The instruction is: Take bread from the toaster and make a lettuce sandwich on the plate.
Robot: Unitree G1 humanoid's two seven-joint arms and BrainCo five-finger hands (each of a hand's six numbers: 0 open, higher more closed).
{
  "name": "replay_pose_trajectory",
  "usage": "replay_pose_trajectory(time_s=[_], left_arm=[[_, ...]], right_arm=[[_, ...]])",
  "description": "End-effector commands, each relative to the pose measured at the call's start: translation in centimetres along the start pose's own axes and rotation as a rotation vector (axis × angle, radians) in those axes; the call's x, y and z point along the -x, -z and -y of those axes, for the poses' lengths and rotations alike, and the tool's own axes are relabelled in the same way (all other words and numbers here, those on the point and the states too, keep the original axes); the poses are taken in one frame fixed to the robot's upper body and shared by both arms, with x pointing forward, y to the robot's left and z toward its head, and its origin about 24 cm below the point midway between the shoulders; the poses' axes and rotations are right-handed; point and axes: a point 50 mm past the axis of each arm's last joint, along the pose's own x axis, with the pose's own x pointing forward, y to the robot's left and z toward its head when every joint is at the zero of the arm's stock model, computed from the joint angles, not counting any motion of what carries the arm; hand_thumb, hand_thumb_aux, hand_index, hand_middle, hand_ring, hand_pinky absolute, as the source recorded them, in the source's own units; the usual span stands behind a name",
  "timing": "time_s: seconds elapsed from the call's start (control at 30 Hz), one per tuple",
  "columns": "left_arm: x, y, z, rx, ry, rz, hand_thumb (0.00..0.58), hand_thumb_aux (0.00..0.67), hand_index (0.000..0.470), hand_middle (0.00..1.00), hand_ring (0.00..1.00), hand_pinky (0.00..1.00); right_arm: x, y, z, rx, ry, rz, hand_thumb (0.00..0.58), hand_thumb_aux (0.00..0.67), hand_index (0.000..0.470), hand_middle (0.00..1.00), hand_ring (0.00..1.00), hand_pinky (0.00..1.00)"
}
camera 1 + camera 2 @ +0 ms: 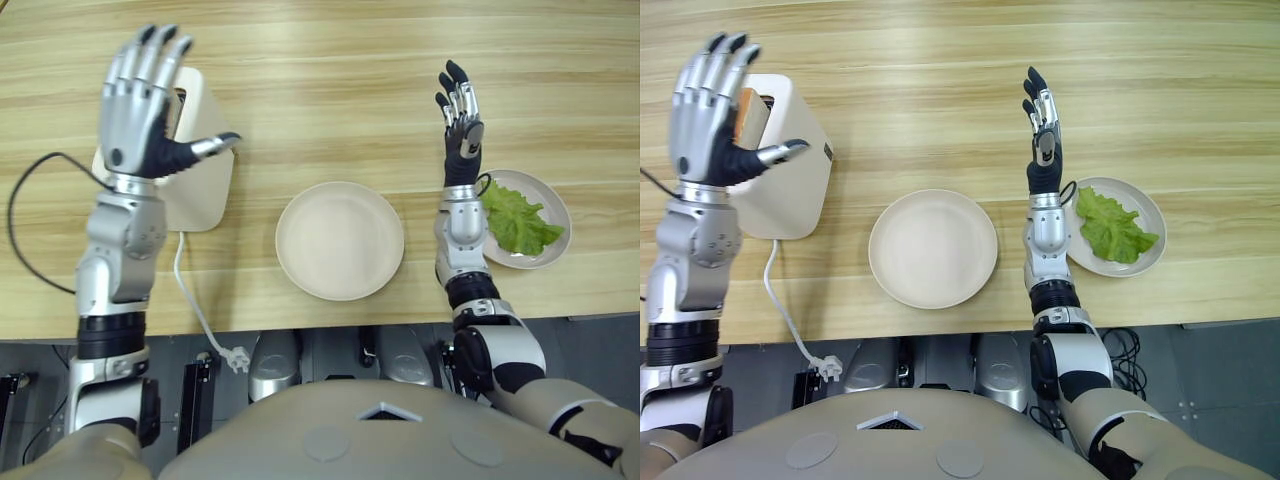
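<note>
A white toaster (790,170) stands at the left of the wooden table, with a slice of bread (752,112) showing in its slot. My left hand (712,115) is raised in front of the toaster with its fingers spread, open and holding nothing. An empty cream plate (340,240) lies in the middle near the front edge. A smaller plate (1148,215) on the right carries green lettuce (1112,228). My right hand (460,120) is upright between the two plates, open, its wrist right beside the lettuce plate.
The toaster's white cord (195,300) trails off the front edge with its plug (237,358) hanging loose. A black cable (30,220) loops at the far left. Bare wood (400,60) stretches across the back of the table.
</note>
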Motion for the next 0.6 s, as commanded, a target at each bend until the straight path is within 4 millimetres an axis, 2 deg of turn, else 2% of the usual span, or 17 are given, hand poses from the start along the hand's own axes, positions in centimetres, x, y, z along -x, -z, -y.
replay_pose_trajectory(time_s=[0.03,0.3,0.53,0.57,0.6], left_arm=[[1.6,3.1,0.6,0.012,0.033,-0.179,0.0,0.0,0.0,0.0,0.0,0.0],[3.8,6.1,1.6,0.037,0.059,-0.374,0.0,0.0,0.0,0.0,0.0,0.0],[4.5,6.8,2.4,0.046,0.105,-0.43,0.0,0.0,0.0,0.0,0.0,0.0],[4.5,6.8,2.4,0.049,0.106,-0.432,0.058,0.034,0.023,0.0,0.0,0.0],[4.6,6.8,2.5,0.051,0.11,-0.434,0.316,0.218,0.15,0.0,0.0,0.0]], right_arm=[[0.2,-0.1,-0.1,0.003,-0.002,0.003,0.0,0.0,0.0,0.0,0.0,0.0],[0.3,0.1,0.1,0.009,0.0,-0.008,0.0,0.0,0.0,0.0,0.0,0.0],[0.5,0.1,0.5,0.017,0.004,-0.006,0.0,0.0,0.0,0.0,0.0,0.0],[0.5,0.1,0.5,0.018,0.003,-0.006,0.0,0.0,0.0,0.0,0.0,0.0],[0.6,0.1,0.5,0.019,0.003,-0.006,0.0,0.0,0.0,0.0,0.0,0.0]])
